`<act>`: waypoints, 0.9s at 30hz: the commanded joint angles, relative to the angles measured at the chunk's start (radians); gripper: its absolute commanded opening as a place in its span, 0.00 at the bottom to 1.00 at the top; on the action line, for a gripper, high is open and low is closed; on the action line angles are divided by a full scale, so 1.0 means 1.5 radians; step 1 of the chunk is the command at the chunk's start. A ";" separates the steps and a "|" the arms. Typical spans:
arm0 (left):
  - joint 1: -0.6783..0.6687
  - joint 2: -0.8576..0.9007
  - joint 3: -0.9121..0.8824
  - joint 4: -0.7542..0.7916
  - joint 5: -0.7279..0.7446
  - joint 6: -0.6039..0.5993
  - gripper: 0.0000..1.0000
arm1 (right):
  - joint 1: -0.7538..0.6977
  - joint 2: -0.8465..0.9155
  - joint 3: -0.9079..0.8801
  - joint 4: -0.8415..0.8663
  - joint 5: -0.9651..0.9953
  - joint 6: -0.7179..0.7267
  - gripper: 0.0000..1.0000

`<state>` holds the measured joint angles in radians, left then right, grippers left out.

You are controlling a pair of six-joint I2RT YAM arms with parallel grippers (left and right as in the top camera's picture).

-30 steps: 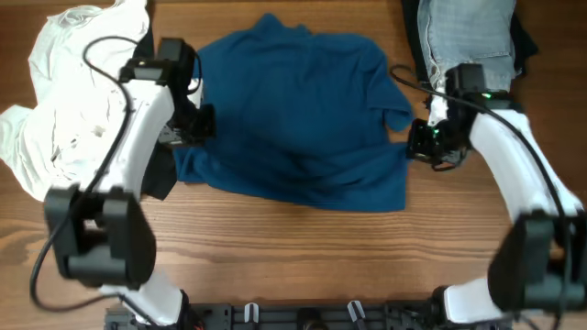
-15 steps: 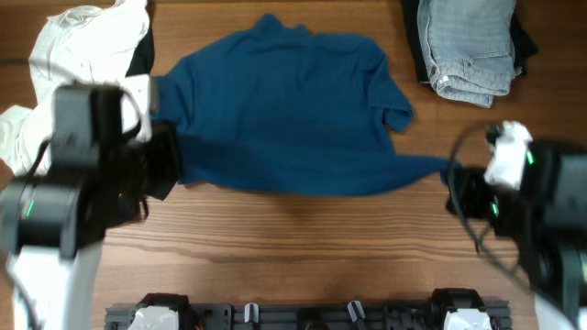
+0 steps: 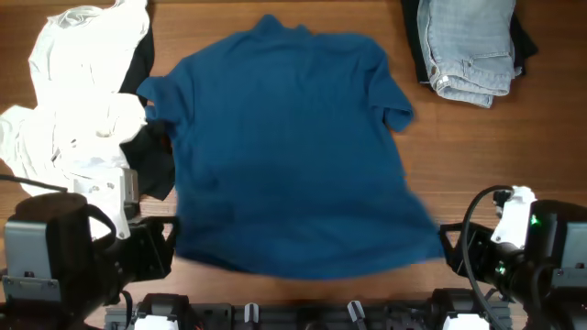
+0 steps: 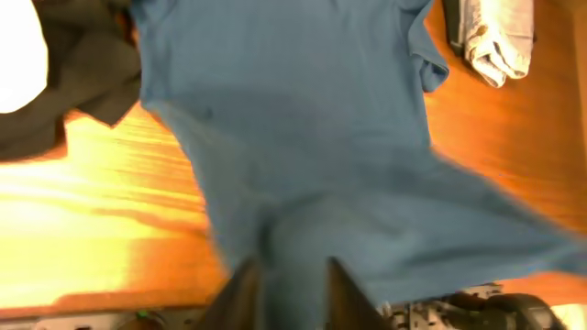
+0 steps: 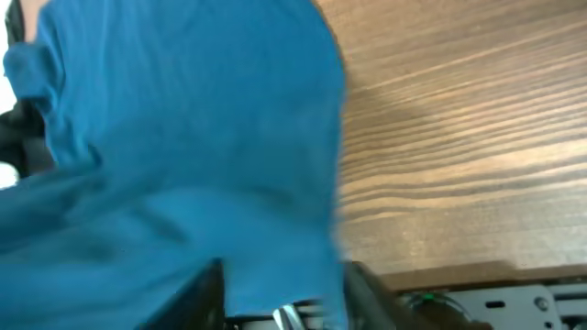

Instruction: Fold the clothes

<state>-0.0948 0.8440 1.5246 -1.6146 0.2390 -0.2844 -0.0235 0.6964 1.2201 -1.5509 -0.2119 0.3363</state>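
1. Both arms have drawn back to the near edge, pulling the dark-blue shirt (image 3: 284, 147) out flat at the desk (image 3: 514, 156) centre.
2. Long axis runs far-to-near: collar far, hem near.
3. Left end effector (image 4: 292, 270) and right end effector (image 5: 280, 280): fingers parted, hem between them.
4. White garment (image 3: 64, 119) lies beside the left sleeve.

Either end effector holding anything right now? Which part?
Blue shirt: its bottom hem corners sit between the jaws of the left end effector and right end effector; whether either actually grips cannot be told.
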 commanded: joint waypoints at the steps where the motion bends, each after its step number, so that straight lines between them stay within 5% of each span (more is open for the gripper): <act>1: 0.005 0.005 -0.005 -0.002 0.013 -0.011 0.36 | -0.001 0.005 0.009 0.001 0.007 0.010 0.54; 11: 0.005 0.030 -0.022 0.042 -0.003 -0.010 0.38 | -0.001 0.062 0.009 0.078 0.001 -0.001 0.61; 14: 0.005 0.061 -0.022 0.115 -0.003 0.025 0.47 | -0.001 0.142 0.009 0.157 -0.012 -0.029 0.61; 27: 0.005 0.417 -0.022 0.363 -0.038 0.144 0.47 | -0.001 0.564 0.009 0.494 -0.055 -0.088 0.68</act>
<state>-0.0948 1.3048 1.4971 -1.1248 0.1986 -0.1757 -0.0235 1.4258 1.2221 -0.8619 -0.2615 0.2432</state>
